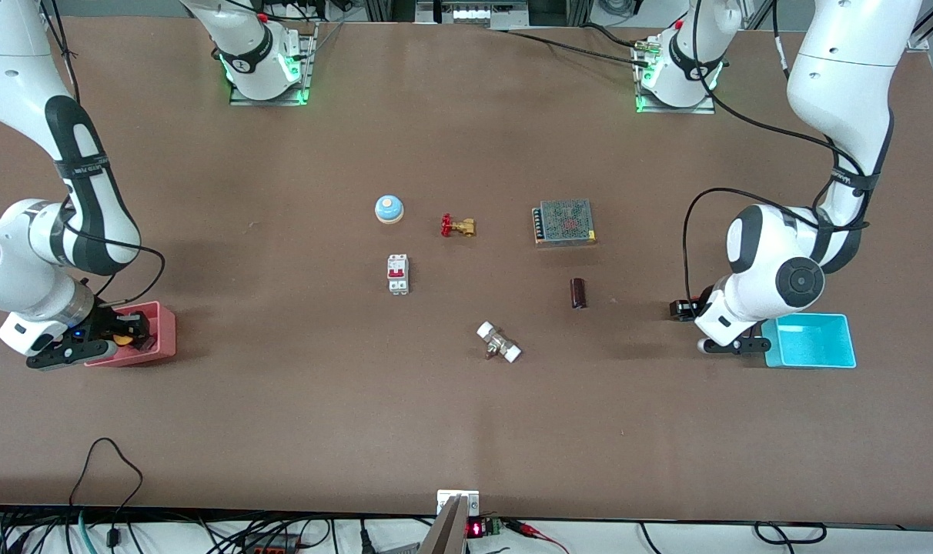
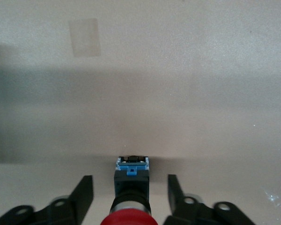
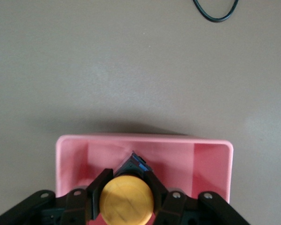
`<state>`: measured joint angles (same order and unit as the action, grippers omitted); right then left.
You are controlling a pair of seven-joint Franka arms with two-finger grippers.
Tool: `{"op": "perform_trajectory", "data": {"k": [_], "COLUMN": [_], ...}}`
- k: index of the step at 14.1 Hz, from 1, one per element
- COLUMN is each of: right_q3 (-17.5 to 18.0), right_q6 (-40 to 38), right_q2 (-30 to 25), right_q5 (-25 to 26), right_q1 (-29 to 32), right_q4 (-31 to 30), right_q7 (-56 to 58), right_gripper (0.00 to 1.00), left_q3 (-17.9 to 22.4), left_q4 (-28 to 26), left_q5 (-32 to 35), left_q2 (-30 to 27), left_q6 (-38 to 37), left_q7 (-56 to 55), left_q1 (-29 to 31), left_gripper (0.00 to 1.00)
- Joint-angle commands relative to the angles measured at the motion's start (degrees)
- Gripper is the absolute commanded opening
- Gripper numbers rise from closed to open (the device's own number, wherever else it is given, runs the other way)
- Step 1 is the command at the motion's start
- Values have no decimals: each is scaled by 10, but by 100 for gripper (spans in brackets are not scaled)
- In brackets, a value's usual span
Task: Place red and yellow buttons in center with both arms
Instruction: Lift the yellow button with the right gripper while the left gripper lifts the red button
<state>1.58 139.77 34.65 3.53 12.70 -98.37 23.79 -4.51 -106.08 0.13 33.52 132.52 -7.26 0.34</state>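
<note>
At the right arm's end of the bench, the right gripper (image 3: 126, 199) clamps the yellow-orange mushroom-capped button (image 3: 126, 200) over the pink tray (image 3: 72, 154); the left gripper's (image 2: 129, 197) wide fingers flank the red-capped, black-bodied button (image 2: 130, 218).

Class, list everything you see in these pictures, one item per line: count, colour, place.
table: one, brown.
pink tray: one, right arm's end.
cyan tray: one, left arm's end.
yellow button: one, in pink tray.
red button: one, beside cyan tray.
bell: one, blue, centre.
valve: one, brass, red handle, beside bell.
circuit breaker: one, white, nearer camera than bell.
power supply: one, grey, beside valve.
cylinder: one, dark, nearer camera than power supply.
fitting: one, white-capped, nearest camera.
left hand: open around red button.
right hand: shut on yellow button.
</note>
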Motion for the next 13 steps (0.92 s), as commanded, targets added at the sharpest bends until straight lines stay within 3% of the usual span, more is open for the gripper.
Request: {"op": "perform_trajectory", "data": {"k": [1, 4, 6, 9, 13], "right_q3": [22, 58, 92, 143, 143], "right_q6": [-102, -242, -300, -296, -215], "right_q2": [-72, -164, -194, -190, -150], "right_q5": [-4, -7, -32, -30, -13], "right_q1": [6, 2, -2, -51, -129], "right_q4": [-2, 9, 11, 5, -25], "right_q7": [10, -7, -103, -242, -360], "right_gripper": [24, 18, 18, 18, 18], "left_q3": [1, 1, 0, 0, -25], "left_q4": [-1, 18, 52, 120, 155], "left_q5": [7, 7, 8, 8, 8], "left_q2": [-23, -75, -109, -142, -222], "left_q6": [-11, -93, -159, -249, -349], "left_q7": [1, 2, 3, 29, 30], "left_q1": [0, 1, 0, -3, -3], "left_gripper": [100, 100, 100, 100, 100]}}
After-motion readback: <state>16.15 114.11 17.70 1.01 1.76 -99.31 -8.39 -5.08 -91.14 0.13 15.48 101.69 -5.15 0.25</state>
